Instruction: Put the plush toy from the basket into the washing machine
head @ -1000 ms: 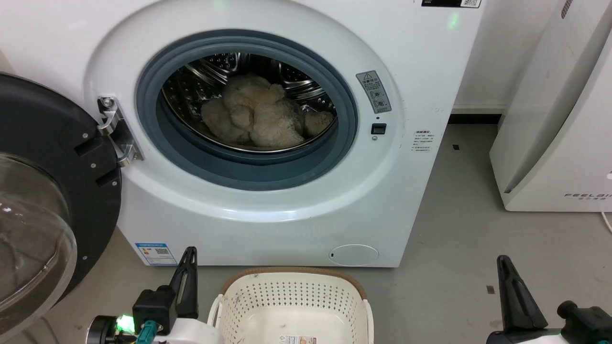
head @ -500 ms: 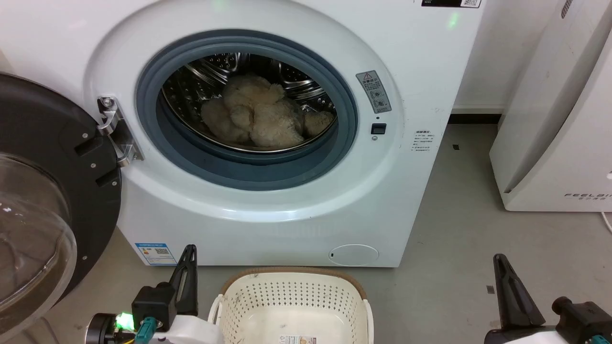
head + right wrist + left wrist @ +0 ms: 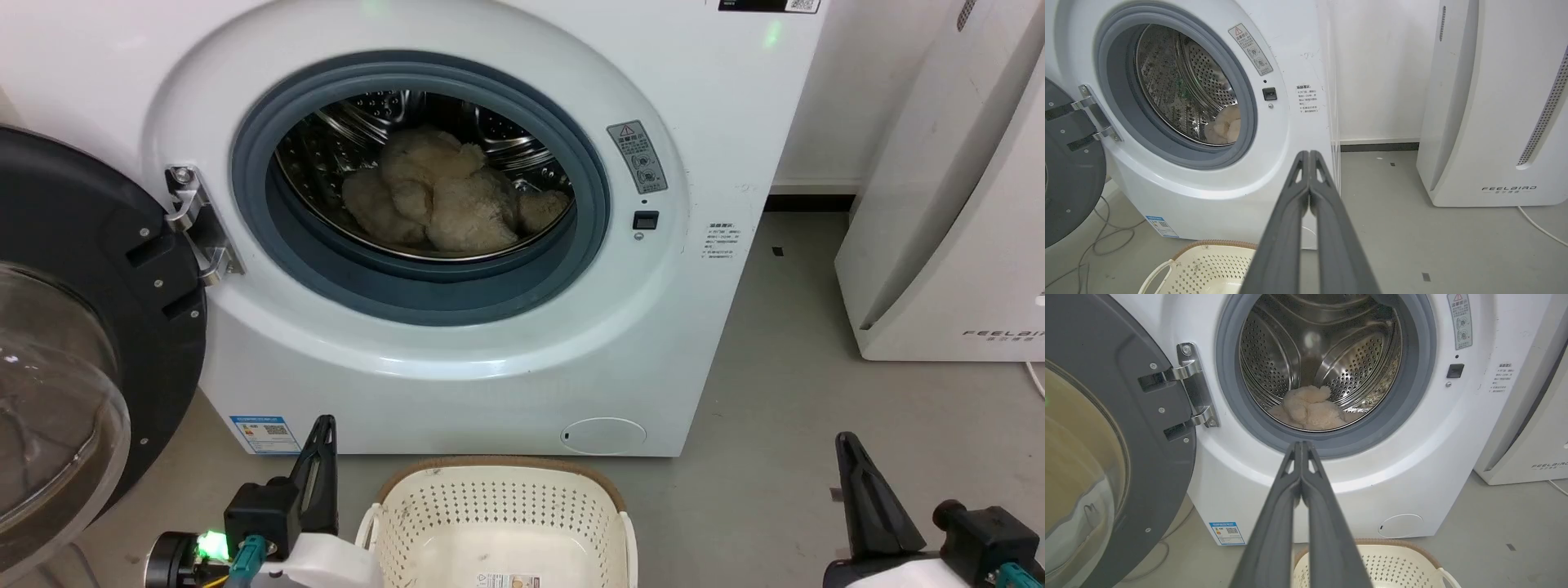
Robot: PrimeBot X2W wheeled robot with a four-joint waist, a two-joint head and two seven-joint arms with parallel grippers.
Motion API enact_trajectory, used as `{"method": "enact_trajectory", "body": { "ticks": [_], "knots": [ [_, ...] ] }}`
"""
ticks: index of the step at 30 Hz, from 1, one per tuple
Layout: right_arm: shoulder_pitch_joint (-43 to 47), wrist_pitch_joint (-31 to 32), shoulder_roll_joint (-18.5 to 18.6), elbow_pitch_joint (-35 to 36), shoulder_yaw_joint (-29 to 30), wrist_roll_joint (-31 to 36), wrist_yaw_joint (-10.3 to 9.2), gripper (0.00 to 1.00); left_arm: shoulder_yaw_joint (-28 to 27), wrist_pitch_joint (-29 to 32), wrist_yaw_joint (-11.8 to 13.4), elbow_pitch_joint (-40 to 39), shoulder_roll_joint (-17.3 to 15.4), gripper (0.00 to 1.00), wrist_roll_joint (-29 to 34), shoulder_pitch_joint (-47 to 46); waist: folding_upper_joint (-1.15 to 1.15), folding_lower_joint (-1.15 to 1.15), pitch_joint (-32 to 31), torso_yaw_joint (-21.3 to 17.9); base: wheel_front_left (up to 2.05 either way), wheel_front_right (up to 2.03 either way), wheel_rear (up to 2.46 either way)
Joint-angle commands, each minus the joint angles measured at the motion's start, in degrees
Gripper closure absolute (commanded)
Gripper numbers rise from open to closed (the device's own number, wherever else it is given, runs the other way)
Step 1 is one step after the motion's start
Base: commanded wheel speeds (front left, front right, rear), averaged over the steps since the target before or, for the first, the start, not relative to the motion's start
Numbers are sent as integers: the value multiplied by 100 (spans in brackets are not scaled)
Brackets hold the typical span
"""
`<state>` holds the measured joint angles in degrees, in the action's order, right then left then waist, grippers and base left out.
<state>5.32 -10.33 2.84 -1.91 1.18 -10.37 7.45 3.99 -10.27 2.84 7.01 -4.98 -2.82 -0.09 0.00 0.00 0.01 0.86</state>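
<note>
Left tool (image 3: 324,426) and right tool (image 3: 846,445) low beside the basket (image 3: 500,467), both pinched closed and empty, pointing toward the washing machine (image 3: 718,122), plush toy (image 3: 441,200) inside.

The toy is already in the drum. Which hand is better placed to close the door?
Probably left: the open door hangs at the robot's left, beside the left hand; the right hand sits opposite.

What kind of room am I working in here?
Probably a laundry room or appliance test space: a front-loading washing machine, a basket on the bare grey floor before it, and a tall white appliance to the right.
</note>
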Motion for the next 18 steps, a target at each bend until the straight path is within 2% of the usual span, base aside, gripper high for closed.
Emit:
{"method": "enact_trajectory", "body": {
  "ticks": [1, 18],
  "knots": [
    [-104, 28, 1, 32, -10, 75, 0, 100, -31, 30, -26, -52, 8, 100, 39, 3, 0, 0, 0, -1, 0, 0, 0],
    [-189, 228, 2, 64, -31, 266, 1, 100, -104, 228, -78, -181, 48, 100, 87, 4, 0, 0, 0, -18, 0, 0, 0]
  ]
}}
